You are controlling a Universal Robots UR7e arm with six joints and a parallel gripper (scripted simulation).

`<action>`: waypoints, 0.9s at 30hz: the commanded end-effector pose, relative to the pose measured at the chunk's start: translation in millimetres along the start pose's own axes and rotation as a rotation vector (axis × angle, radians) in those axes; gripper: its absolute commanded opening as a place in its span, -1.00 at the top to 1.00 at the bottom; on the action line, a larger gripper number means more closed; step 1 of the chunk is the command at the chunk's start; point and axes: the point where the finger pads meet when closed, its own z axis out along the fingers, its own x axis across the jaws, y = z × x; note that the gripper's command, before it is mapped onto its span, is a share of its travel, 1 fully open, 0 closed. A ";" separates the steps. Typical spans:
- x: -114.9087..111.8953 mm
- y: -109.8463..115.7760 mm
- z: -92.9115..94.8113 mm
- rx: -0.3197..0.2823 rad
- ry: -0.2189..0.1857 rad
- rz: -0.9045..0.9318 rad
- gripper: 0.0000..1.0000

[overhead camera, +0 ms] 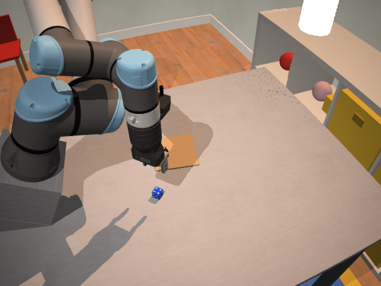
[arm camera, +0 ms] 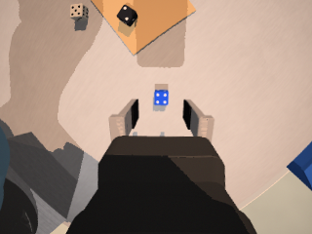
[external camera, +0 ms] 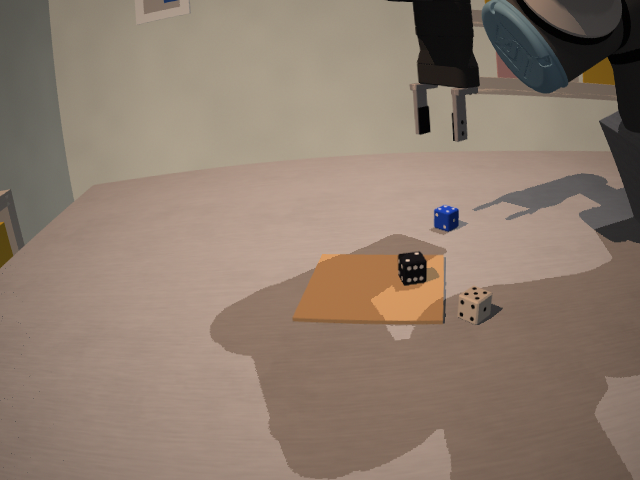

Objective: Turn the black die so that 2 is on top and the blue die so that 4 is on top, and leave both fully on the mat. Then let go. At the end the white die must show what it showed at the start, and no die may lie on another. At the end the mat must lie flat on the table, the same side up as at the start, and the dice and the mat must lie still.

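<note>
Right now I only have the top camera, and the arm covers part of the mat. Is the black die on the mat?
Observer: Yes. The exterior view shows the black die wholly on the mat, near the edge closest to the white die.
Operator: Where exactly is the white die?
Observer: On the table just off that mat edge, apart from both the mat and the black die.
Operator: And the gripper?
Observer: The gripper is open and empty, well above the table. In the wrist view, the blue die appears between its fingers, with four pips up.
</note>
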 end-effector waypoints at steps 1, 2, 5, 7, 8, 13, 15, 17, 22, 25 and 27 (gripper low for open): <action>0.3 0.0 -0.2 0.000 0.001 0.000 -1.00; 0.3 0.0 -0.2 0.000 0.001 0.000 -1.00; 0.3 0.0 -0.2 0.000 0.001 0.000 -1.00; 0.3 0.0 -0.2 0.000 0.001 -0.003 -1.00; 0.2 0.0 -0.1 0.000 0.001 -0.007 -1.00; 0.1 0.0 0.8 0.000 0.000 -0.062 -1.00; 0.0 0.0 1.5 -0.001 0.000 -0.105 -1.00; -0.1 0.1 2.5 -0.001 -0.001 -0.161 -1.00; -0.4 0.4 4.5 -0.001 -0.002 -0.269 -1.00; -0.7 0.9 7.2 -0.001 -0.003 -0.402 -1.00; -0.9 1.1 8.2 -0.001 -0.003 -0.450 -1.00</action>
